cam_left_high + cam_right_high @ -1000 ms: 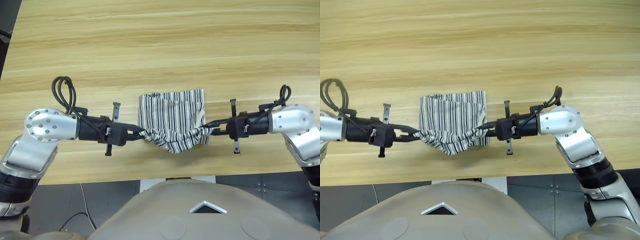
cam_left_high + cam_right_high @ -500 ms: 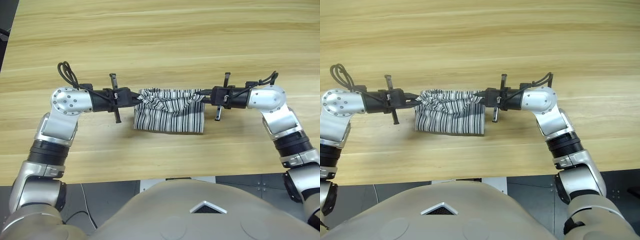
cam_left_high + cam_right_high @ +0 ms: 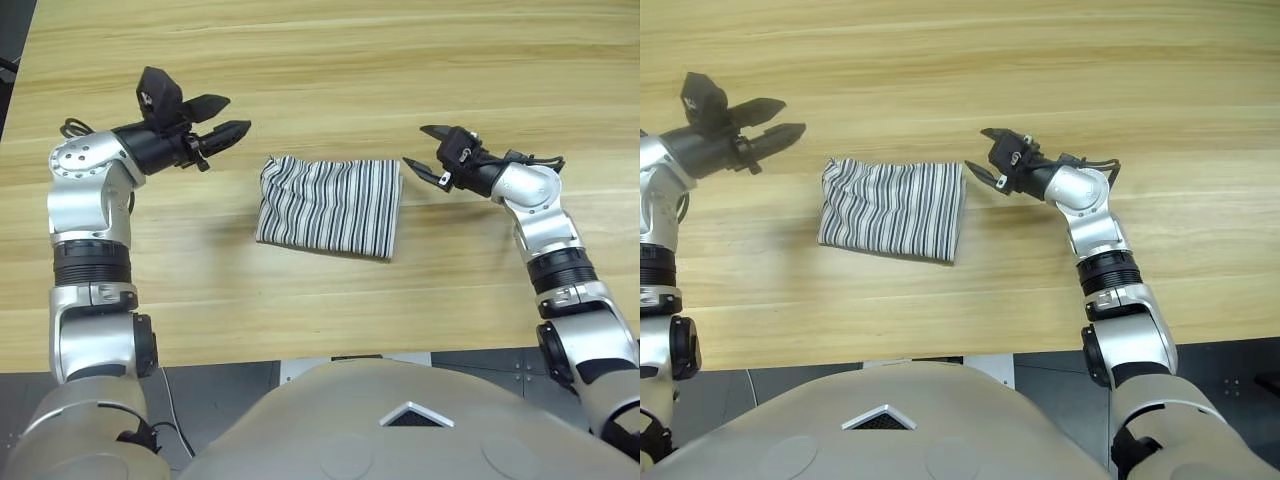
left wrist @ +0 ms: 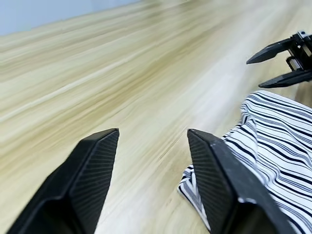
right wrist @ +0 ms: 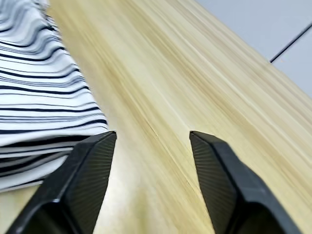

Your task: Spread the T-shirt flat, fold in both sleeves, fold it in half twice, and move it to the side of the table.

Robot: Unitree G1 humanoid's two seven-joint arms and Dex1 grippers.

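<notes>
While flat on table [image 3: 420, 60], striped T-shirt [image 3: 330, 205]

striped t-shirt [image 3: 330, 205] — folded into a compact rectangle, lying flat on wooden table [image 3: 400, 60]

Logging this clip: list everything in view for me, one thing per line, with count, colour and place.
Folded striped fabric T-shirt: one, black and white, flat on the table, between the grippers, held by neither.
Wooden table: one, light grain, under the shirt.
Left gripper: one, black, fingers open, to the shirt's left, apart from it.
Right gripper: one, black, fingers open, close by the shirt's far right corner.
</notes>
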